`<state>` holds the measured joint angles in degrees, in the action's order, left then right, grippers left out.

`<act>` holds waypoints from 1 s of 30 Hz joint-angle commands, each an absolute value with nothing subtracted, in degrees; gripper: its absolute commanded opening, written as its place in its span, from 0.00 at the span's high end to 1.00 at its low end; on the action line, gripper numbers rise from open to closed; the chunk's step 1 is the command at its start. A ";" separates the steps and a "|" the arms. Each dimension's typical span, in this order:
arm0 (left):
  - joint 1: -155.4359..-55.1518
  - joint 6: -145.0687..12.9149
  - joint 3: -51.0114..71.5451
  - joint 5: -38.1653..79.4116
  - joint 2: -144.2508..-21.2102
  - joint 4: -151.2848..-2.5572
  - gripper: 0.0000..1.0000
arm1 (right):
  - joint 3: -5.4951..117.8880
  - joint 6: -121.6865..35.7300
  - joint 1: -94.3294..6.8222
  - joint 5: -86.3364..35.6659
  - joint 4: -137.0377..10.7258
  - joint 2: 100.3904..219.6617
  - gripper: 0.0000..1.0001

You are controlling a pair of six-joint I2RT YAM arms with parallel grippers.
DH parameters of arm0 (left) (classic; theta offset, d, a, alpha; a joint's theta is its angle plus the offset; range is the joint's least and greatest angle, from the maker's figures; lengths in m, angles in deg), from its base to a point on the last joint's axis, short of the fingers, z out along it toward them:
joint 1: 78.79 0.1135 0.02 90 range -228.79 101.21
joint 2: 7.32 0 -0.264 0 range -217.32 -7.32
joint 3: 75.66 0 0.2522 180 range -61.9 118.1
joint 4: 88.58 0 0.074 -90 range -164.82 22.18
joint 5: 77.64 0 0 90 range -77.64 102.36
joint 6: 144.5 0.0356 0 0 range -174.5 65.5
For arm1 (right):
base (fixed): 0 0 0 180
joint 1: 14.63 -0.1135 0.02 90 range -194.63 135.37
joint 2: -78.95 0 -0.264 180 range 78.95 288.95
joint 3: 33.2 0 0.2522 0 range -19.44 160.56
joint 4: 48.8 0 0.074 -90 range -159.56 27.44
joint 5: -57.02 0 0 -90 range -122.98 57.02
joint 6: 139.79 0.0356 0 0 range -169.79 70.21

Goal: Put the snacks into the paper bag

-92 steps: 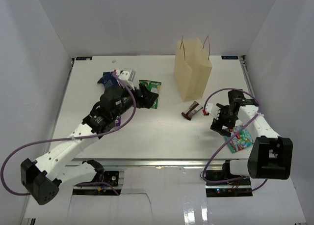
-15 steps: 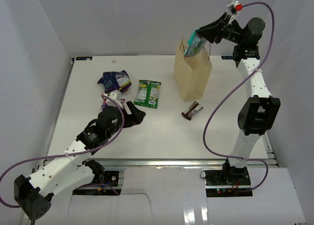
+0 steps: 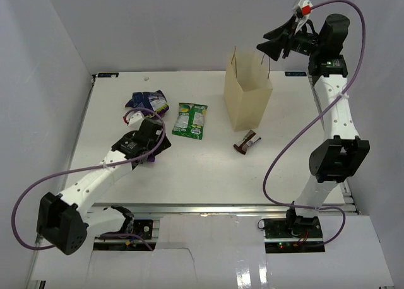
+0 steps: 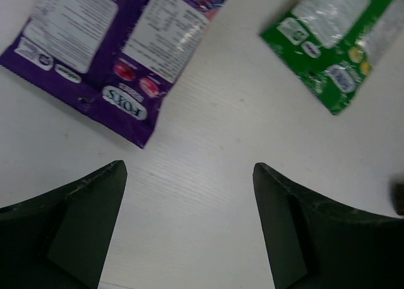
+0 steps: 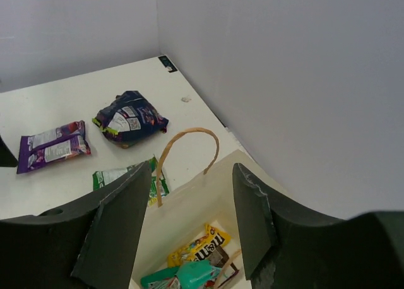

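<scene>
The tan paper bag (image 3: 249,94) stands upright at the back right. My right gripper (image 3: 270,44) hangs open and empty above its mouth (image 5: 192,169). Inside the paper bag (image 5: 189,204) lie a yellow candy pack (image 5: 201,243), a teal-red candy bag (image 5: 189,277) and a brown bar (image 5: 219,257). My left gripper (image 3: 151,132) is open and low over the table (image 4: 189,175), just short of a purple packet (image 4: 120,43). A green-white pack (image 3: 190,120) lies to its right. A purple-blue bag (image 3: 148,101) and a brown chocolate bar (image 3: 247,141) lie on the table.
White walls close in the table at the left, back and right. The right arm (image 3: 334,112) rises tall at the right side. The left arm (image 3: 95,182) stretches across the table's left front.
My right gripper lifted the teal-red candy bag from the table to above the paper bag and let it go; it now lies inside. My left gripper drew back, then moved toward the purple packet.
</scene>
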<state>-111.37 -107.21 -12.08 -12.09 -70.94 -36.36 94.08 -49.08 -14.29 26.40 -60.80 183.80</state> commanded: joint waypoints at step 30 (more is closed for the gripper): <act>-101.56 -74.18 6.92 -21.84 -108.41 -44.15 0.92 | 46.22 -83.37 -12.78 17.74 -92.71 146.45 0.29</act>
